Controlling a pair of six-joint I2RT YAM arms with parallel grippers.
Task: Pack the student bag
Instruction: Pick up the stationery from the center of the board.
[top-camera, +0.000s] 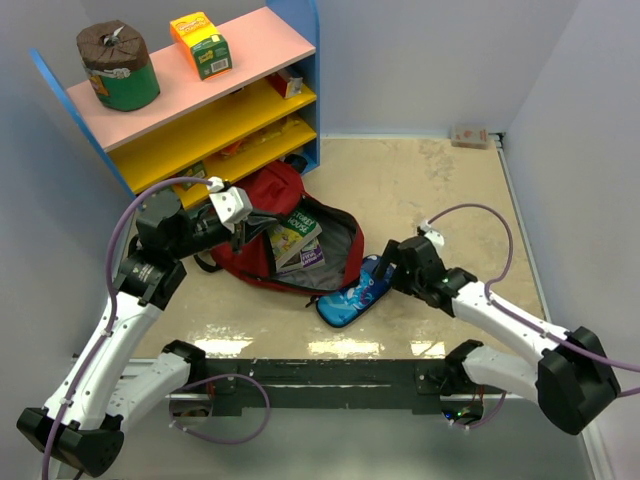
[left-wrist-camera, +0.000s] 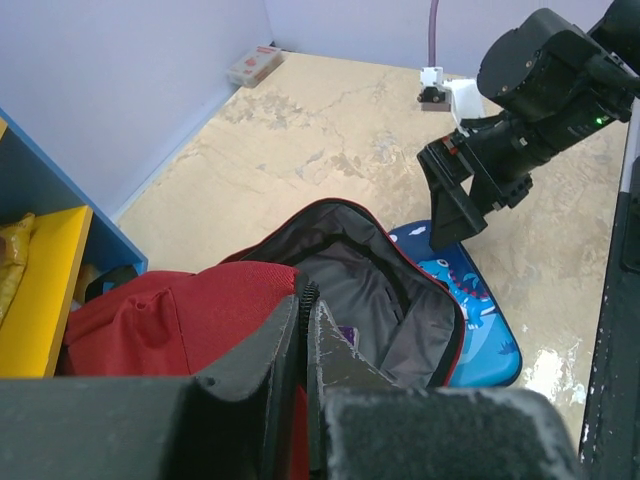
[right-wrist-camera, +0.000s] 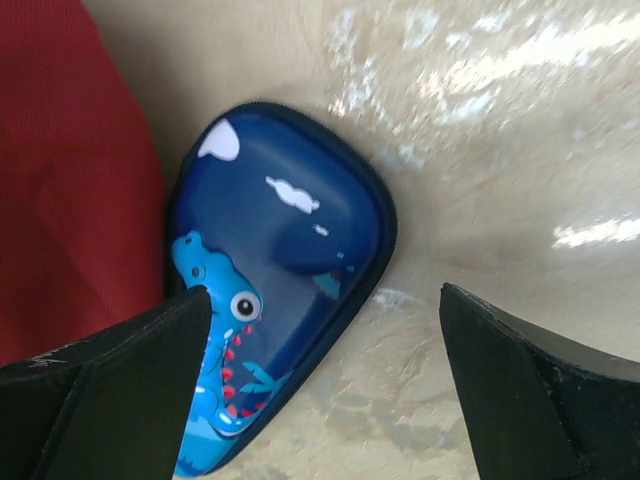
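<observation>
Seeing right gripper (right-wrist-camera: 325, 295) wide open and empty over the blue pencil case (right-wrist-camera: 290, 230); in top view the case's long axis runs 8 to 2 o'clock, touching the student bag (top-camera: 262, 195) mouth at its 4 o'clock. Right arm is nearer. Left gripper (left-wrist-camera: 305, 300) narrow, pinching the bag rim, I judge. Case's 2 o'clock end is hidden under the gripper

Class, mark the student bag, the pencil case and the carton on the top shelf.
student bag (top-camera: 272, 190), top external view, on its red top panel.
pencil case (right-wrist-camera: 290, 230), right wrist view, on the dark blue lid.
carton (top-camera: 208, 52), top external view, on its green side.
</observation>
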